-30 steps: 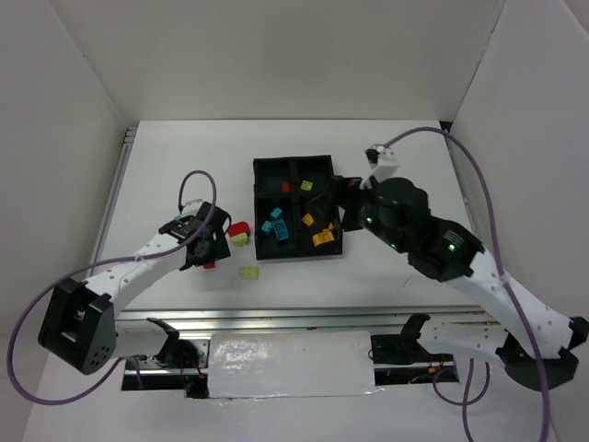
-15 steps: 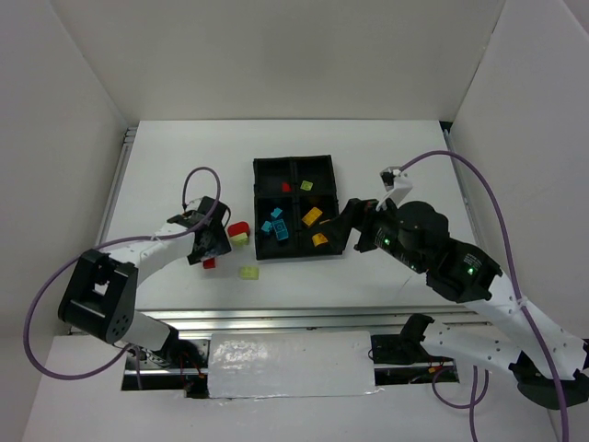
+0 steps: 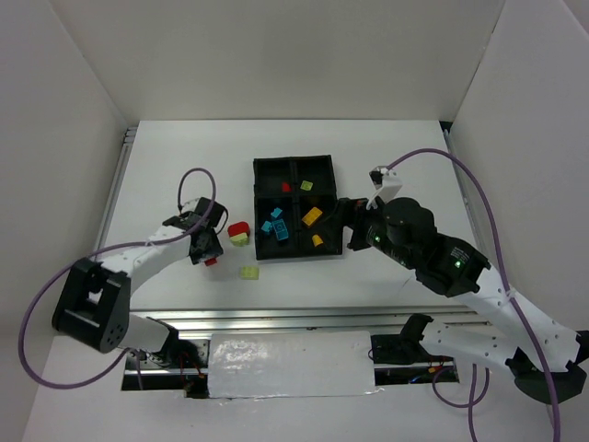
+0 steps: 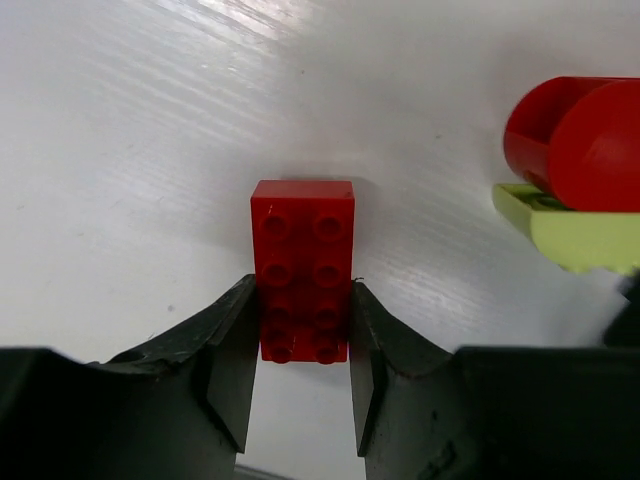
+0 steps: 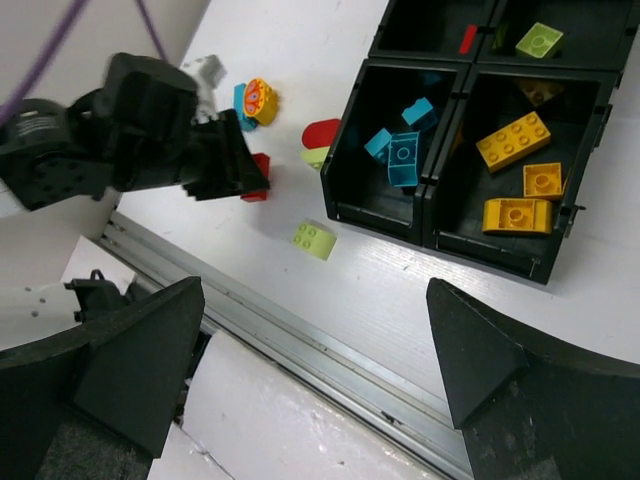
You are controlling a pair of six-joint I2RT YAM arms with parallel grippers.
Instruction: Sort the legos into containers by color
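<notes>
**Left claw pinches a red brick; sorting partly done**

Your left claw [image 4: 300, 370] is pressed onto a red brick [image 4: 302, 250] lying flat on the worktop [image 3: 184, 166], off the tray's [image 5: 480, 255] left side. Your right claw [image 5: 315, 370] hangs spread wide and empty near the tray's right edge.

Inside the tray, blue bricks [image 5: 403, 158] lie in the near-left compartment and orange bricks [image 5: 513, 140] in the near-right. One red piece [image 5: 467, 39] is in the far-left and one lime piece [image 5: 539, 39] in the far-right.

Left to sort, by my reading, are at least:
- the pinched brick
- a red rounded piece [image 4: 580, 140] sitting on a lime plate [image 4: 570, 235] just beside the tray's left wall
- a lime brick [image 5: 314, 239] near the tray's near-left corner

No writing or brand can be read.
</notes>
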